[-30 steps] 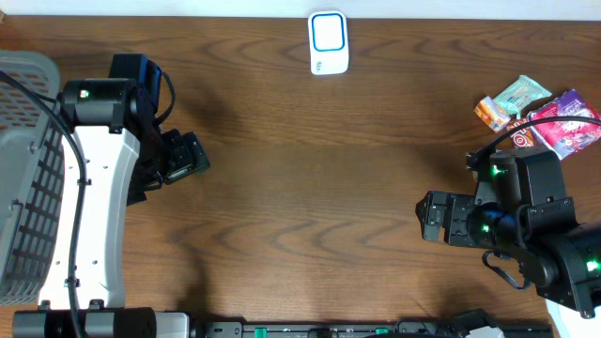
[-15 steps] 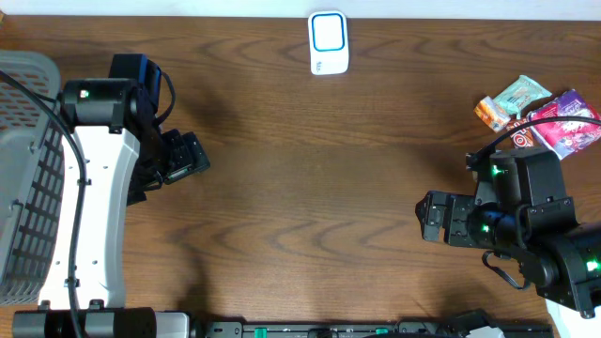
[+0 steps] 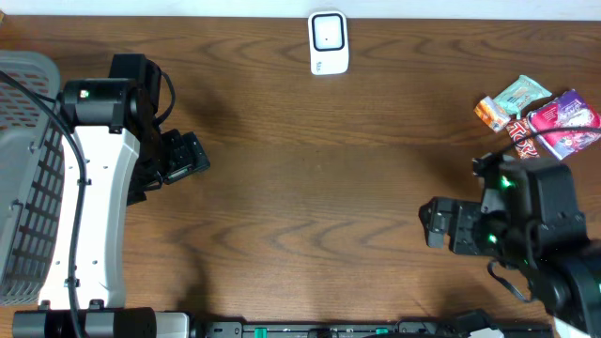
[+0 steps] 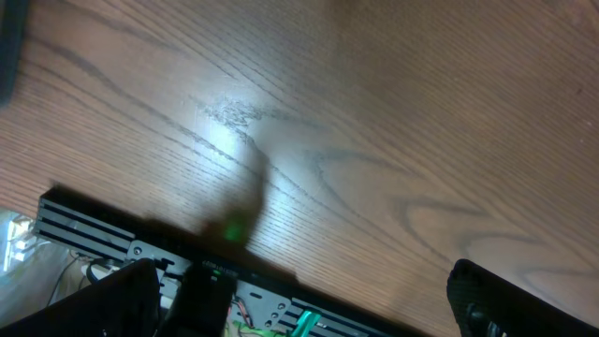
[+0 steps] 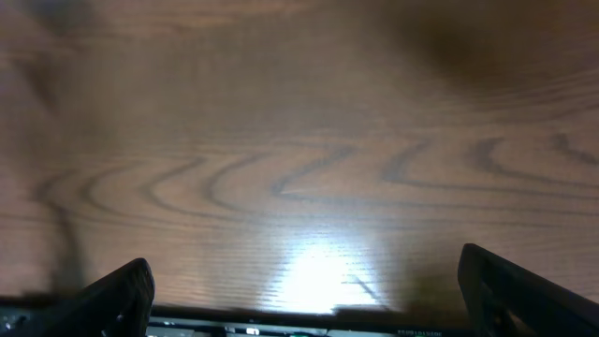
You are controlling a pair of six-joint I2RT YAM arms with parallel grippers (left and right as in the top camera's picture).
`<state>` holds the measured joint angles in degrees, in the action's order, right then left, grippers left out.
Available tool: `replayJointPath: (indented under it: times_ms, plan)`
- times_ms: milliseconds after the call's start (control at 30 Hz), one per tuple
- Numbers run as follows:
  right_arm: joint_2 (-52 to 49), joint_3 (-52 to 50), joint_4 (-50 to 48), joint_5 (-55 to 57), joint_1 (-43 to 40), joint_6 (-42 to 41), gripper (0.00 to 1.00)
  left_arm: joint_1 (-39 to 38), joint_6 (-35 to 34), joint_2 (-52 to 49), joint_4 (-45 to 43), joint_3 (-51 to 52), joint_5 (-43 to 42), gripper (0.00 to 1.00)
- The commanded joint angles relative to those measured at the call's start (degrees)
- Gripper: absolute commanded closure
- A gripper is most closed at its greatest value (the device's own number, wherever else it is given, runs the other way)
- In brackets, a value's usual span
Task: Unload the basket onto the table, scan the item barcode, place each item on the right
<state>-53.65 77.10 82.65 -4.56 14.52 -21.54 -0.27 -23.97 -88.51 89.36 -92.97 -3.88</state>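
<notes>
**Both claws spread and empty; packets lay far right**

The left claw (image 3: 192, 158) stood with its jaws apart and nothing between them, hanging over bare table (image 3: 310, 178) left of centre. Its wrist view showed only wood grain, a patch of glare and a black rail (image 4: 94, 225) along the near edge. The right claw (image 3: 434, 222) was likewise spread and empty, pointing toward the table's middle from the near right. Its wrist view gave wood and a bright reflection. The packets (image 3: 540, 115) lay in a small heap at the far right, just beyond the right arm (image 3: 554, 235) and well apart from either claw: orange, teal, red-and-white and purple wrappers, touching. A white scanner (image 3: 329, 42) lay at the far edge, near centre. A grey basket (image 3: 23, 188) sat at the left edge beside the left arm (image 3: 94, 225).
</notes>
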Motion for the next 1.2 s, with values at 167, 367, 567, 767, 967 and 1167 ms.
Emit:
replayJointPath:
  times_ms: [167,367,567,767,967,1167]
  plan:
    - [7.56,-0.55,0.00,2.12,-4.13,2.54,0.01,0.11,-0.11,-0.22,0.13,0.13,0.92,0.02]
    - [17.68,-8.68,-7.85,-0.11,-7.54,2.54,0.01,0.11,-0.11,-0.22,0.13,0.13,0.92,0.02]
    - [30.21,-23.06,-21.44,-0.11,-7.96,2.27,0.01,0.11,-0.11,-0.22,0.13,0.13,0.92,0.02]
    - [38.84,-34.05,-33.48,-0.09,-7.96,2.29,0.01,0.11,-0.11,-0.22,0.13,0.13,0.92,0.02]
    - [44.26,-43.32,-40.87,-0.11,-7.96,2.27,0.01,0.11,-0.11,-0.22,0.13,0.13,0.92,0.02]
    - [50.58,-51.78,-45.16,-1.60,-9.07,2.27,0.01,0.11,-0.11,-0.22,0.13,0.13,0.92,0.02]
